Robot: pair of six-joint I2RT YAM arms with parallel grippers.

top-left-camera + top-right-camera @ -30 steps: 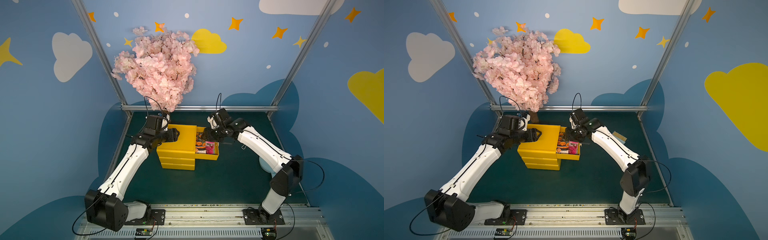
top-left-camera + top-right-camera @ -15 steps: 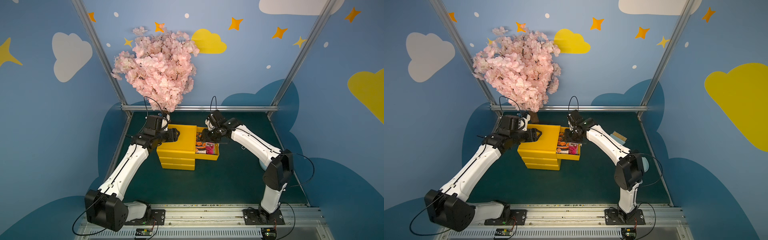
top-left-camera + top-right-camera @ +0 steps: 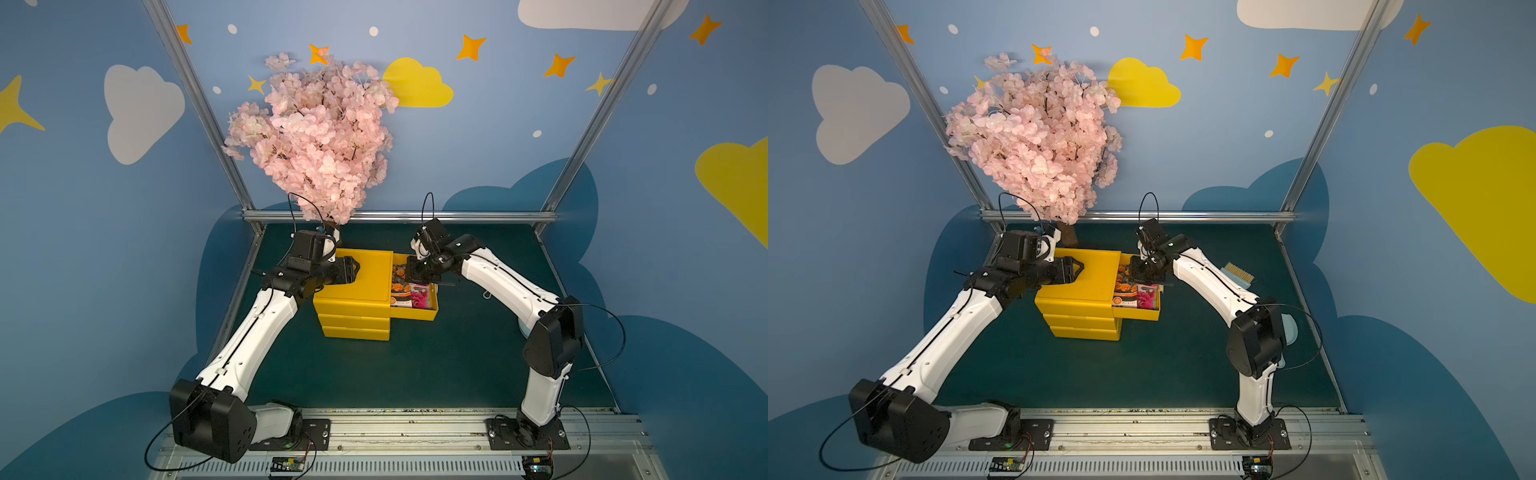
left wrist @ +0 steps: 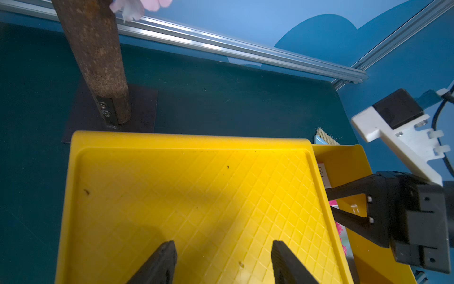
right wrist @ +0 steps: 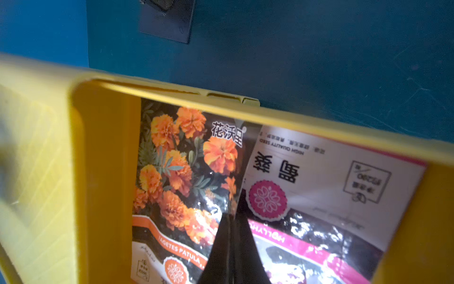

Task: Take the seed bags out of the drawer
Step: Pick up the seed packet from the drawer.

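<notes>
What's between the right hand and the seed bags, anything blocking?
Nothing visible. The drawer stands pulled open and the right hand is down inside it, shut, its tips at the seam where the orange seed bag meets the pink seed bag. Whether it pinches either is unclear.

seed bags (image 3: 409, 291) in drawer (image 3: 412, 314), tree (image 3: 320, 137) behind cabinet (image 3: 365, 274)

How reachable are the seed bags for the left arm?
Probably not: the right gripper sits in the drawer above the seed bags; the left gripper hovers over the cabinet top.
</notes>
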